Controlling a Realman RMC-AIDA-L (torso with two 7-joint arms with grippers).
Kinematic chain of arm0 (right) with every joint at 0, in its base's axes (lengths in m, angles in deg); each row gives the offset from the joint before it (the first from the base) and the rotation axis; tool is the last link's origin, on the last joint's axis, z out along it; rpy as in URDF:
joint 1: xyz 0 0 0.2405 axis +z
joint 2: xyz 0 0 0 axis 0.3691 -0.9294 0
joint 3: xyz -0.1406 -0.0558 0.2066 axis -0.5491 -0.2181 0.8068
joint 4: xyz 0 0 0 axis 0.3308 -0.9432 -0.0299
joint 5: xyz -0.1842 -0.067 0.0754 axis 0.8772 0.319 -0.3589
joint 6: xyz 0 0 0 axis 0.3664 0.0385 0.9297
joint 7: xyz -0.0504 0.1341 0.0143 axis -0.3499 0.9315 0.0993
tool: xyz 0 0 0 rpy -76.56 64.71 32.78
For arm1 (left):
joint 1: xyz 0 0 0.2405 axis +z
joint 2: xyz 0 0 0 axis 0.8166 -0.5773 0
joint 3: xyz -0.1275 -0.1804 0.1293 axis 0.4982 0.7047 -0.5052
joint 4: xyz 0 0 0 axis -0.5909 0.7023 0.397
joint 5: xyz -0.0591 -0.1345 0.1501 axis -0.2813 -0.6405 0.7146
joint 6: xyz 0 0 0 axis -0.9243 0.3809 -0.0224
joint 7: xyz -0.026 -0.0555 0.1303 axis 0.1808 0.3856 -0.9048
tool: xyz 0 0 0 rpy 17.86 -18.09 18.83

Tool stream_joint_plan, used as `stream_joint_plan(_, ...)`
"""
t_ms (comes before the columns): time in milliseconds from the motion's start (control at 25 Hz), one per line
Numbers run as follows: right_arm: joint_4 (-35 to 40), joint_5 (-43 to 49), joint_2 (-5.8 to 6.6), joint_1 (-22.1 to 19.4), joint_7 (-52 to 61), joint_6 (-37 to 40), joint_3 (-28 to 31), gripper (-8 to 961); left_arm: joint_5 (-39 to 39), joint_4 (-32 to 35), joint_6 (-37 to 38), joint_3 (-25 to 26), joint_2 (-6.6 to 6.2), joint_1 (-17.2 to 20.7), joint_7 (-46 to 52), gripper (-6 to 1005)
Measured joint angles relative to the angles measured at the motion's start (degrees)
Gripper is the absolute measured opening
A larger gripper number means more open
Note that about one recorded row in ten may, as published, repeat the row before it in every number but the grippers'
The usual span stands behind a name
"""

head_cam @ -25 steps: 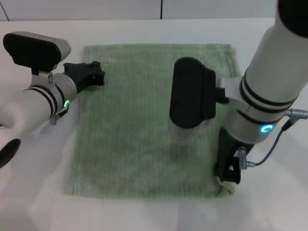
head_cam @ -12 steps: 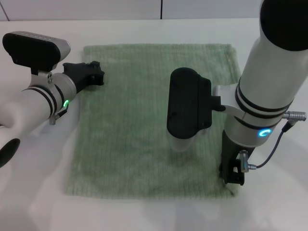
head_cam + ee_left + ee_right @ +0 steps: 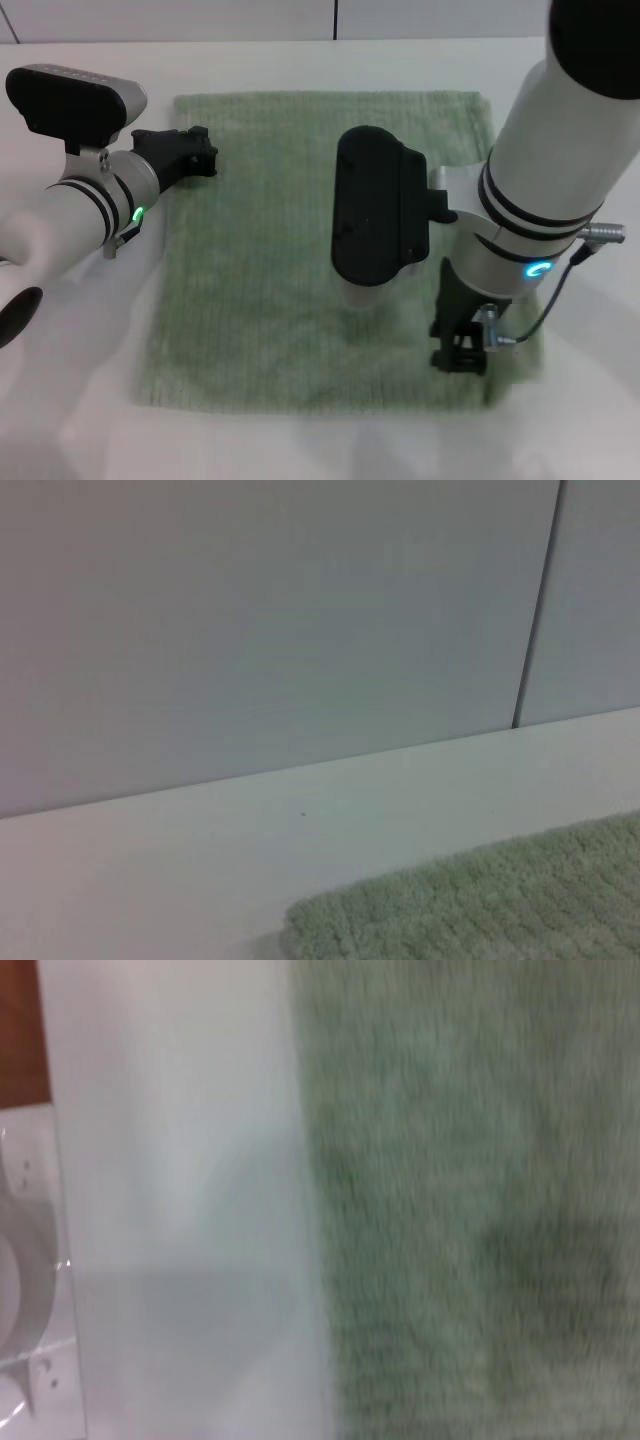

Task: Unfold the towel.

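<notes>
The pale green towel (image 3: 270, 270) lies spread flat on the white table (image 3: 80, 400) in the head view. My right gripper (image 3: 458, 355) points down onto the towel's near right part, a little in from the right edge. My left gripper (image 3: 198, 152) rests at the towel's far left corner. The left wrist view shows that corner of the towel (image 3: 480, 910) lying flat on the table. The right wrist view shows the towel (image 3: 450, 1210) with its edge against the bare table (image 3: 180, 1160).
A grey panelled wall (image 3: 260, 620) rises behind the table's far edge. Bare table surrounds the towel on all sides. The right arm's black wrist camera housing (image 3: 380, 220) hangs over the towel's middle.
My right gripper has moved left and inward over the towel. A strip of towel now shows to the right of it at the near right corner. The left arm has not moved.
</notes>
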Motion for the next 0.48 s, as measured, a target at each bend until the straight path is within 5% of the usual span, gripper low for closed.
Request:
stream_joint_plan(240,5.7,2.2,-0.29,-2.4,-0.5,7.1,-0.4,233,0.0,0.0,0.0,0.0,0.00,0.1,0.0,92)
stream_joint_plan(480,5.7,13.0,-0.35,-7.4,0.2,26.2,-1.1,232,0.0,-0.3,0.1,0.0,0.04,0.2,0.0,94)
